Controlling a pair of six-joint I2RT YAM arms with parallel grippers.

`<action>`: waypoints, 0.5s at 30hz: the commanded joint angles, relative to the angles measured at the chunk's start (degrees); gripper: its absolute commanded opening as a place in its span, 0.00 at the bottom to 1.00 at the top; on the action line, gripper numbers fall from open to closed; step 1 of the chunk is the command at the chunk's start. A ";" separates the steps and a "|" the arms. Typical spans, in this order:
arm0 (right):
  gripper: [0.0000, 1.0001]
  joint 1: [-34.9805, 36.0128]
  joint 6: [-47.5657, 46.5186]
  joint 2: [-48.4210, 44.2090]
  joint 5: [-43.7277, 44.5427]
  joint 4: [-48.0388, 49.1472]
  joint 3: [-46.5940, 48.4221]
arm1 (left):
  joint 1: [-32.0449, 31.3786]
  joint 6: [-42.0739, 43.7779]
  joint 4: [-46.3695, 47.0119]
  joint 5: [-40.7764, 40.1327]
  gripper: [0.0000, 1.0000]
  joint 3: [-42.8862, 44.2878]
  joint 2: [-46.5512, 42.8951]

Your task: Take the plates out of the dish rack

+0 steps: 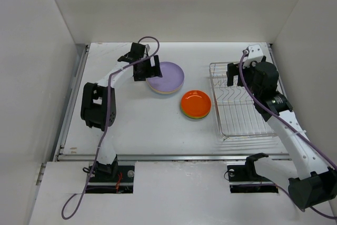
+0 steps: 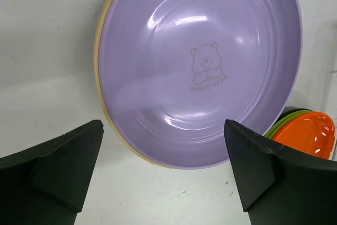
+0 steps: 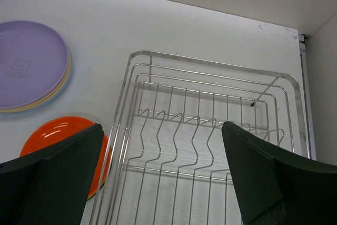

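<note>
The flat white table point(image 1: 137, 125) carries three things. Far of centre and a little to the left sits a stack of large round plastic plates point(image 1: 167, 76), with a lavender one on top and a tan rim showing just under it. Close beside it, nearer and to the right, lies a stack of small round plates point(image 1: 196, 104), orange on top with lime green beneath. On the right stands the rectangular silver wire dish rack point(image 1: 217, 110), just beside the small stack.

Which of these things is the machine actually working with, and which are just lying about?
Job: lavender-topped plate stack, orange-topped plate stack, dish rack.
Just there: white table, side wall.
</note>
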 commanded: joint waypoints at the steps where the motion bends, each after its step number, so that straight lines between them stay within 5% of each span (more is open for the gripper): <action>1: 1.00 0.40 0.11 -0.98 1.87 3.73 0.03 | 0.06 0.61 -0.02 -0.19 0.99 2.17 -2.06; 15: 1.00 0.40 -4.82 1.30 10.21 4.52 -0.68 | 0.06 1.14 1.21 -10.90 0.99 -0.82 -14.01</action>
